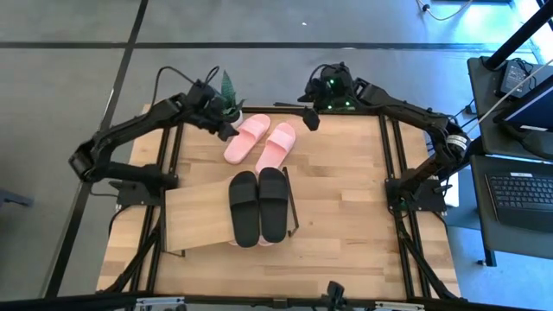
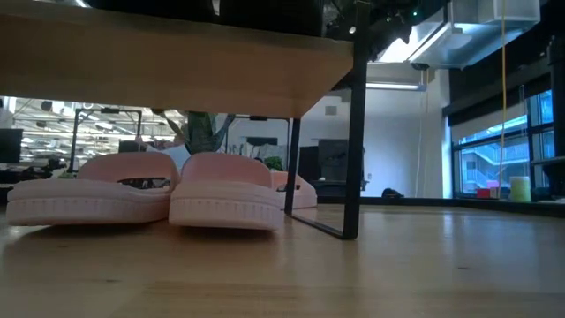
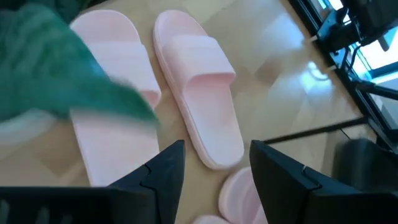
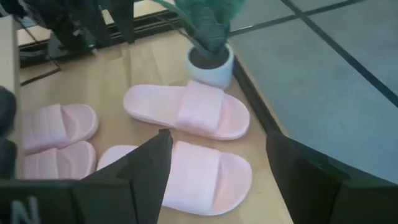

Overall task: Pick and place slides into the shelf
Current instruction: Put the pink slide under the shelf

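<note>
While angled on tabletop [image 1: 346, 173], 2 pink slides [image 1: 261, 142].

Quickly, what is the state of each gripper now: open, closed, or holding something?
Left gripper: open, holding nothing, above the loose pink slides.
Right gripper: open, holding nothing, above the same pair.

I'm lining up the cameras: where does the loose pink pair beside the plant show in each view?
High view: pink pair at the table's far edge, between both arms, beyond the shelf.
Low view: only a sliver, behind the nearer pink slides under the shelf.
Left wrist view: fills the centre, ahead of the open left hand.
Right wrist view: centre, beyond the open right hand.
Shared landmark: the potted plant beside the pair.
</note>
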{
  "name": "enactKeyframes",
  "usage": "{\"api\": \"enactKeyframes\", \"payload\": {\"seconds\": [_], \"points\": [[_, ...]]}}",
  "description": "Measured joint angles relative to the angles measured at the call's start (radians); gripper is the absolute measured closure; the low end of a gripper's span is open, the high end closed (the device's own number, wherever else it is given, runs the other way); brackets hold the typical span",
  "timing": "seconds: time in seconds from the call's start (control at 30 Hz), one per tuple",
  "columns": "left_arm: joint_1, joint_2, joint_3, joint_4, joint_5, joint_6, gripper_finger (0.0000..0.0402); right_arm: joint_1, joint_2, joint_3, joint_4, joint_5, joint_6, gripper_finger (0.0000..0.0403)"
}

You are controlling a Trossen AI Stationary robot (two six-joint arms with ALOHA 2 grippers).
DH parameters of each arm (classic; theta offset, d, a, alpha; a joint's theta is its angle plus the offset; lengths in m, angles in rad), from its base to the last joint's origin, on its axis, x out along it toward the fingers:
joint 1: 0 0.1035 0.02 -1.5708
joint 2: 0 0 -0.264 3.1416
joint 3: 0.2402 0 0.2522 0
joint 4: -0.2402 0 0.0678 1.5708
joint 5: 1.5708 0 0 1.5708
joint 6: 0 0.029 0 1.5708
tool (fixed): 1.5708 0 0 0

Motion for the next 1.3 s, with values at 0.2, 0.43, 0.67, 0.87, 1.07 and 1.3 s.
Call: {"api": "enactKeyframes", "payload": {"seconds": [0.2,0.43,0.67,0.87,1.07,1.3], "points": [[0.051,0.065,0.000,0.059,0.034,-0.008,0.0229,-0.060,0.000,0.001,-0.028,-0.003,0.175,0.0144],[0.066,0.060,0.000,0.072,0.024,-0.070,0.0229,-0.110,0.000,0.001,-0.070,-0.079,0.203,0.0144],[0.064,0.060,0.000,0.069,-0.009,-0.151,0.0229,-0.112,0.010,0.002,-0.072,-0.091,0.218,0.0144],[0.064,0.060,0.000,0.077,-0.020,-0.126,0.0229,-0.131,0.105,0.002,-0.045,-0.315,0.269,0.0144],[0.064,0.060,0.000,0.078,-0.022,-0.133,0.0229,-0.150,0.219,0.002,-0.020,-0.418,0.275,0.0144],[0.064,0.060,0.000,0.078,-0.023,-0.133,0.0229,-0.152,0.329,0.002,-0.013,-0.454,0.324,0.0144]]}}
